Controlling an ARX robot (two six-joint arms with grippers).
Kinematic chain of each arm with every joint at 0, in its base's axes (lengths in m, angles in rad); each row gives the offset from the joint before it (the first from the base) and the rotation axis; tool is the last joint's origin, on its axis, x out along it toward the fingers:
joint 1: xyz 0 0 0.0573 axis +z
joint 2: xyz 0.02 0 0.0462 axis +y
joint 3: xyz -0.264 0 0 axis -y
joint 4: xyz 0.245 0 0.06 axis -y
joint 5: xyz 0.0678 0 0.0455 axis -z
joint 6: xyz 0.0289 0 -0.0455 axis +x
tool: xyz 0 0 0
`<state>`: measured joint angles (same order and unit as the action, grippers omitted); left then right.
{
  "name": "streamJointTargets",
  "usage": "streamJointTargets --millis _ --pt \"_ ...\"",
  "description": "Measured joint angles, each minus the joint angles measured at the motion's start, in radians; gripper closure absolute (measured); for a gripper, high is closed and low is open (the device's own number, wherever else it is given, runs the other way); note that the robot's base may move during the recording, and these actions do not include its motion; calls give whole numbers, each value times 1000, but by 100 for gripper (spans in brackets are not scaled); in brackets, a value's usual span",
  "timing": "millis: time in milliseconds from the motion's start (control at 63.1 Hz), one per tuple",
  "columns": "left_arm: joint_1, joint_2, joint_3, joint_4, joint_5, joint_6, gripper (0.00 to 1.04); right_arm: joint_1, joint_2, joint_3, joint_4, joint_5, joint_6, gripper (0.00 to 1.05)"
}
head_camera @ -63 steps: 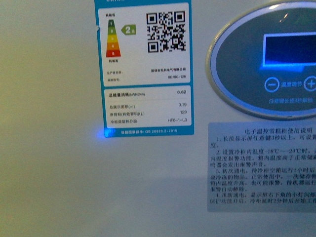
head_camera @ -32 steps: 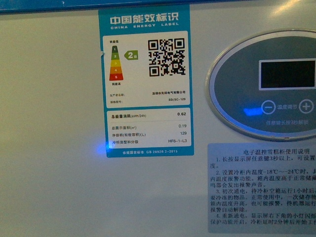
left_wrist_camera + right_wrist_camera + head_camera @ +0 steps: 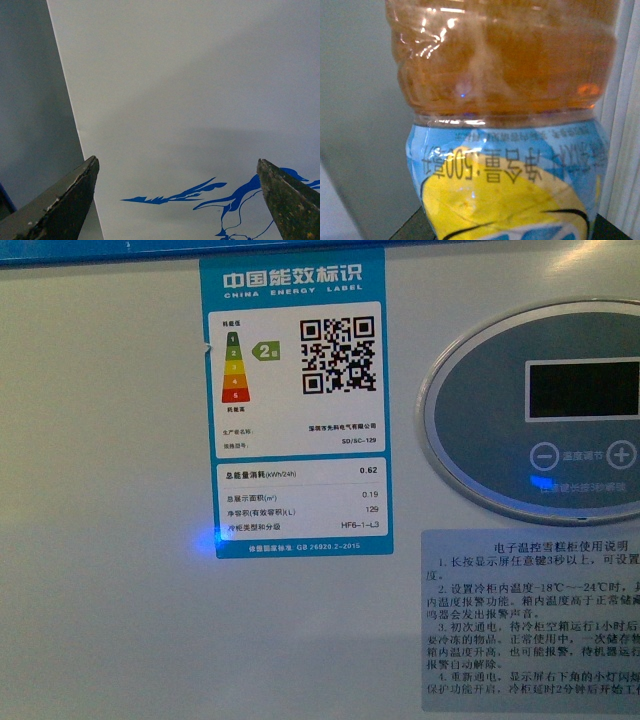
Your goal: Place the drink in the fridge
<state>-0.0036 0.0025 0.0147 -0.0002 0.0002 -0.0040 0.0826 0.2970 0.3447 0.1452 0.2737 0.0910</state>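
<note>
You see the drink [image 3: 500,125] cut off at top and bottom; the fridge [image 3: 100,620] panel [image 3: 500,430] runs off right.

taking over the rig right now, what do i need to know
Tools: left tool open, empty, facing the white chest fridge with a blue picture; right tool seems shut on the small plastic bottle of amber drink, blue-and-yellow label.
Done: bottle held, robot close up to the fridge front.
Left: lid not in view; get the bottle inside.
</note>
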Motion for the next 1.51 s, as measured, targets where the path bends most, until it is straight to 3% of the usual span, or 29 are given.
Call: streamJointTargets --millis 1506 --pt "0 0 0 0 0 0 8 3 -9 -6 3 0 -2 68"
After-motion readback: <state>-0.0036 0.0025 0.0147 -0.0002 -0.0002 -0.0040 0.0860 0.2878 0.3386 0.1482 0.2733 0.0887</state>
